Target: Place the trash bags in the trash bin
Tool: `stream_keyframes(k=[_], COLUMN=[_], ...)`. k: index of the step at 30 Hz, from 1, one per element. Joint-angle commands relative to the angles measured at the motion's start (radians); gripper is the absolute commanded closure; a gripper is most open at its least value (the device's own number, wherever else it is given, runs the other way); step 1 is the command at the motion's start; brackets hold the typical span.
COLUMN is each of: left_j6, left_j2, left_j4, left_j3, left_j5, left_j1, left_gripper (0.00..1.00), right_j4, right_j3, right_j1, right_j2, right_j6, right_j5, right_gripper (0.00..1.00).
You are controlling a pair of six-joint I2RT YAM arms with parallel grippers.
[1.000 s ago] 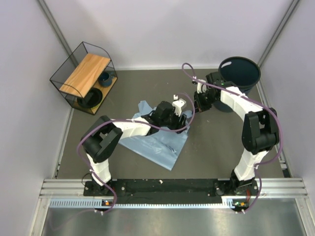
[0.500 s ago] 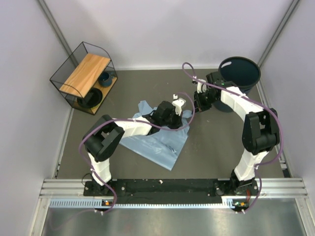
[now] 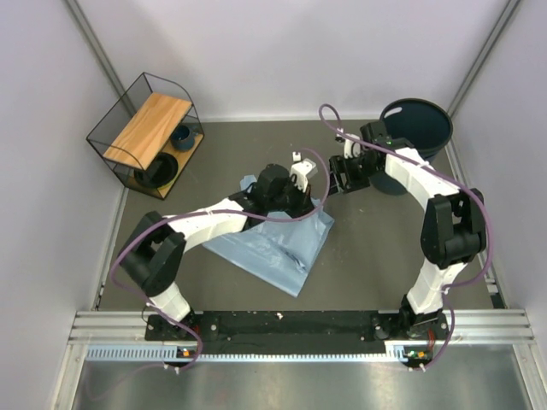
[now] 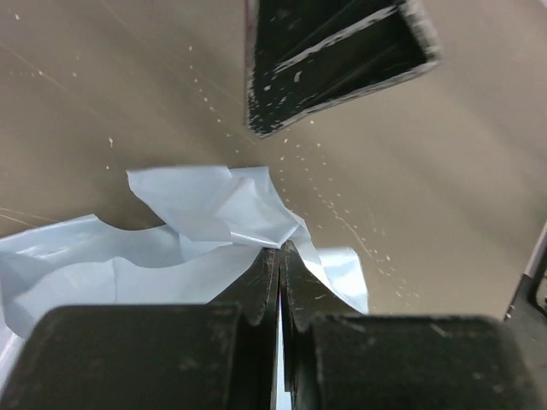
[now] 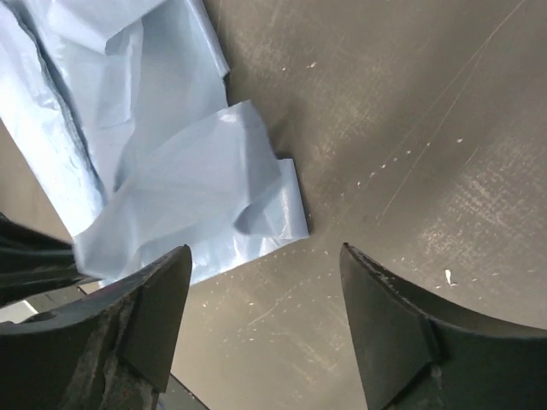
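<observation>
From above, the trash bags (image 3: 278,243) lie as a spread light-blue sheet mid-desk, slightly toward the left. The left tool (image 3: 303,192) sits at the sheet's far edge, and the right tool (image 3: 339,177) is just beside it. The trash bin (image 3: 416,128) stands in the far right corner, behind the right arm. A black wire basket (image 3: 145,137) with a wooden shelf (image 3: 147,128) and a dark cup (image 3: 180,135) fills the far left corner. The desk (image 3: 376,248) is dark grey-brown, with pale walls (image 3: 282,51) around it and an aluminium rail (image 3: 299,325) along the near edge.

At the left wrist, the tool (image 4: 279,256) is closed, pinching crumpled film (image 4: 214,205). A scuffed black part (image 4: 333,60) hangs above it.

At the right wrist, the tool (image 5: 265,325) gapes open over bare, white-flecked desk (image 5: 410,128) and holds nothing. The film (image 5: 171,171) lies just beside it.
</observation>
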Motion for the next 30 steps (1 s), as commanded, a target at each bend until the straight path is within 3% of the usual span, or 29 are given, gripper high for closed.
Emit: stream_keyframes(k=[1,11,17,21,26,30], left_j6=[0.029,0.058,0.056,0.04,0.036,0.034], left_j2=[-0.088,-0.175,-0.204,-0.197,-0.195,-0.212], left_j4=[-0.049,-0.107,-0.089,-0.081,-0.078,-0.095], left_j3=[0.013,-0.05,-0.096,-0.097,-0.099,-0.097], left_j5=[0.064,0.153,0.202,0.207,0.215,0.224], left_j1=[0.019,0.119,0.133,0.133,0.133,0.134], left_gripper=[1.0,1.0,1.0,1.0,1.0,1.0], right_j4=[-0.02,-0.042,0.0,0.119,0.181,0.207], right_j3=[0.038,-0.08,-0.177,-0.238,-0.246,-0.229], right_j1=[-0.011,-0.012,0.005,0.014,0.063,0.08], right_j2=[-0.02,-0.062,-0.036,-0.039,-0.016,0.026], right_j6=[-0.015,-0.011,0.098,0.207,0.247,0.259], right_j5=[-0.051,-0.209,-0.376,-0.496,-0.505,-0.456], right_gripper=[0.27,0.26,0.27,0.25,0.23,0.32])
